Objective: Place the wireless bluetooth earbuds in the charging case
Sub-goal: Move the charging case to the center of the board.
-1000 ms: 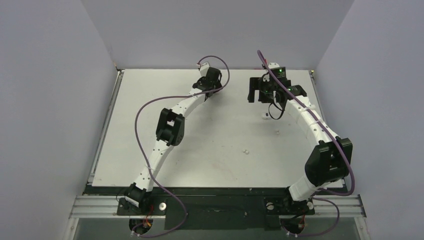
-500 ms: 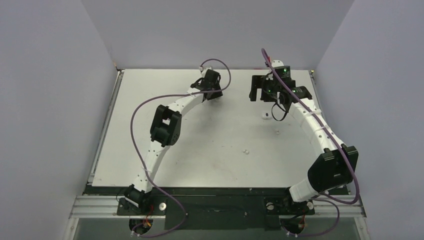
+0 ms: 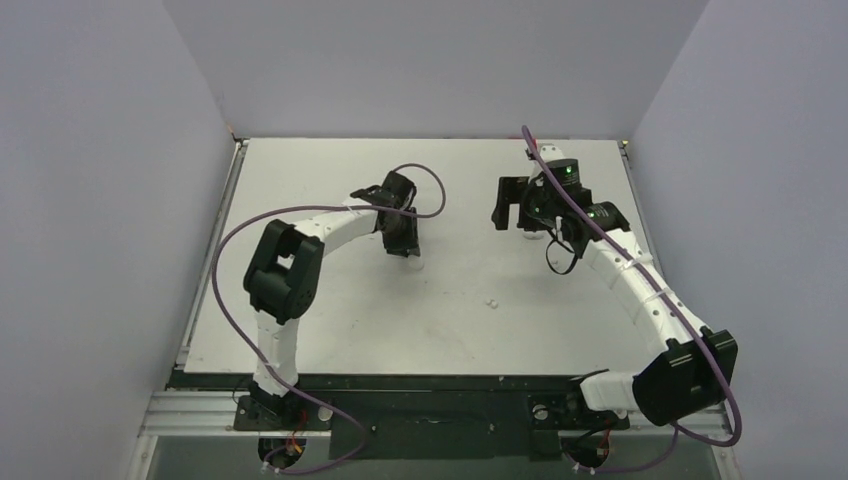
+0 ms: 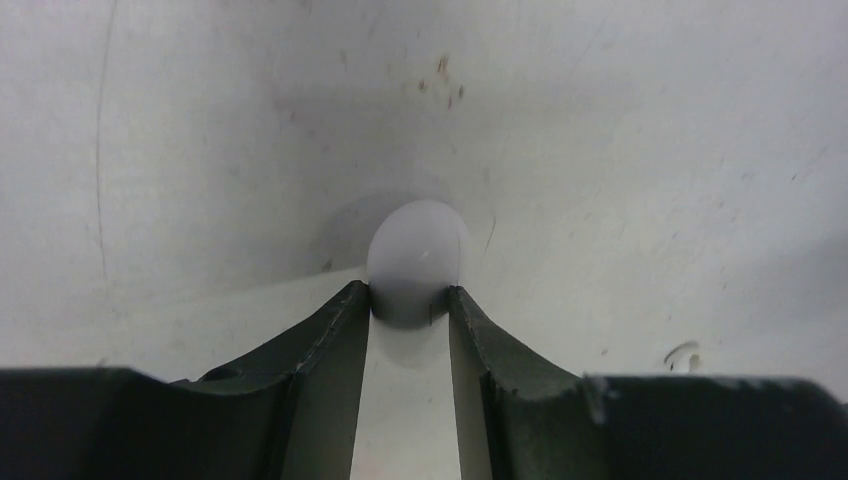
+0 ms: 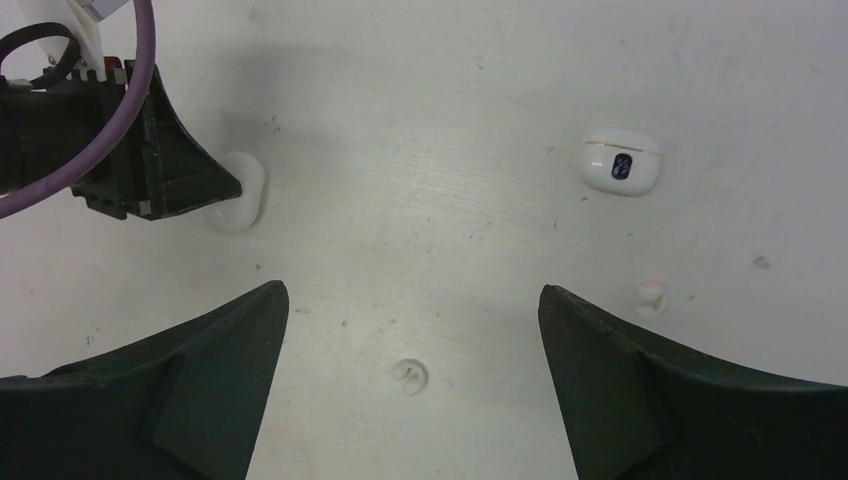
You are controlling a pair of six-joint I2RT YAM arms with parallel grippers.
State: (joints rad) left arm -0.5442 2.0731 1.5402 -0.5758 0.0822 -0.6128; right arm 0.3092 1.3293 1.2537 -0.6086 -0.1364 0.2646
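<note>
My left gripper (image 4: 408, 300) is shut on a smooth white rounded charging case (image 4: 418, 250) that rests on the table, one fingertip on each side. The case also shows in the top view (image 3: 413, 264) and in the right wrist view (image 5: 245, 190), at the tip of my left gripper (image 5: 215, 185). My right gripper (image 5: 413, 290) is open and empty, held above the table. One tiny white earbud bit (image 5: 410, 375) lies below and between its fingers. It is also in the top view (image 3: 490, 300). A second bit (image 5: 650, 295) lies to the right.
A small glossy white rounded piece (image 5: 620, 168) with a thin gold line and a dark blue mark lies free on the white table (image 3: 330, 320). I cannot tell what it is. Grey walls close in the table on three sides.
My left gripper has moved from the far middle of the table toward the near left, taking the white case with it. My right gripper has shifted slightly nearer and stays open.
</note>
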